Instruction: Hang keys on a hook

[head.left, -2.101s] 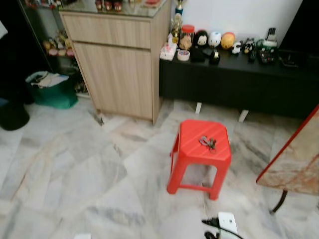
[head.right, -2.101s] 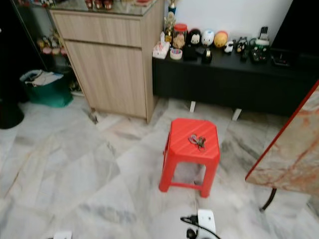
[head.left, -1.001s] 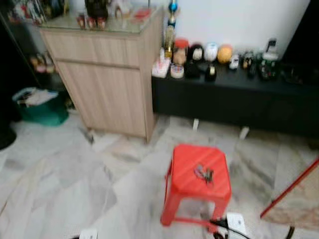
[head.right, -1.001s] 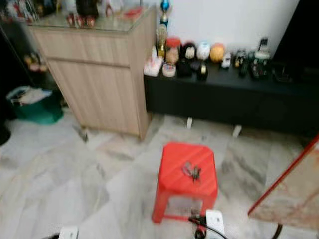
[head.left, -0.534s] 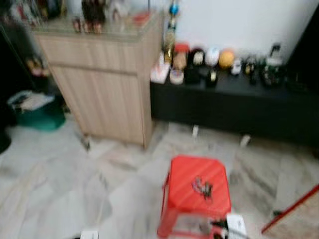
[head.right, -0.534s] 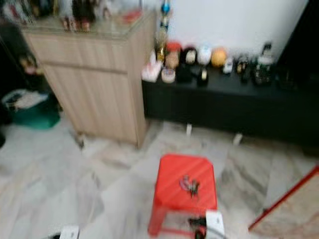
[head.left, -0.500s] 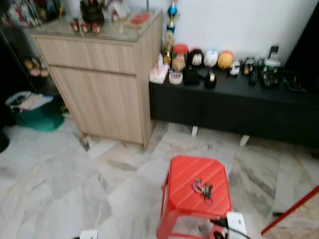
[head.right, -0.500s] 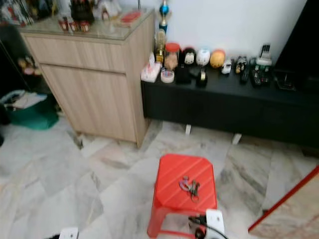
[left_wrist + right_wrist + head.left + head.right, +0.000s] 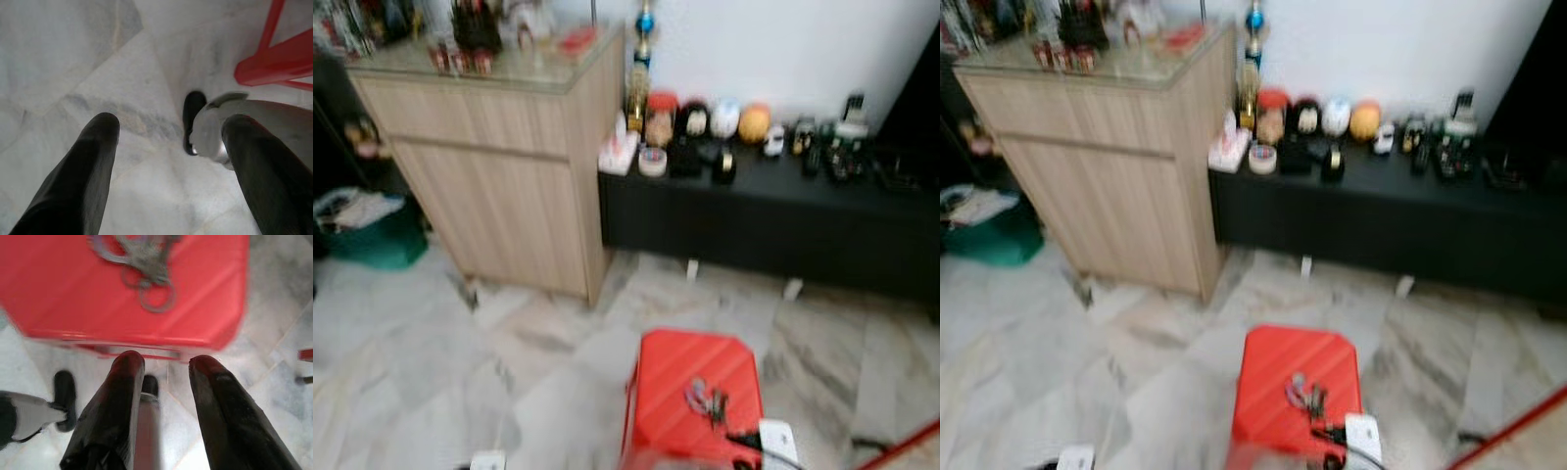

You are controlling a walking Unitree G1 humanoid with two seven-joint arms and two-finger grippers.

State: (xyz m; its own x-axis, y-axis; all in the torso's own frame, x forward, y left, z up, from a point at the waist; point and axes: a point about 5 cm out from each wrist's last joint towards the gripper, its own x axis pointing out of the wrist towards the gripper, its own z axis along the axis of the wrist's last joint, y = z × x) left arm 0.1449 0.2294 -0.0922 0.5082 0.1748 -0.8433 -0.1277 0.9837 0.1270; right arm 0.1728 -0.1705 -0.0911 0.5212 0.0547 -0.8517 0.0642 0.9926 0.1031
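- Approach step by the look of it: keys (image 9: 707, 400) lying loose on top of the red stool (image 9: 668, 377), near its front right part, nothing gripped yet.
- Right gripper (image 9: 168, 377) hanging low just short of the stool's near edge, fingers parted with a modest gap, holding nothing; keys in plain sight ahead on the red top in the right wrist view.
- Left gripper (image 9: 168, 142) pointing down at the marble floor (image 9: 401, 362) beside a stool leg, fingers spread wide and empty, apparently idle.
- Head views soft with blur; wooden cabinet (image 9: 509, 186) and black low bench (image 9: 773, 215) with small ornaments standing beyond the stool against the wall.
- No hook made out anywhere in these views.
- Next move, as a judgement: raise and advance the right gripper over the bunch, close on the ring or cluster, then find the hook.
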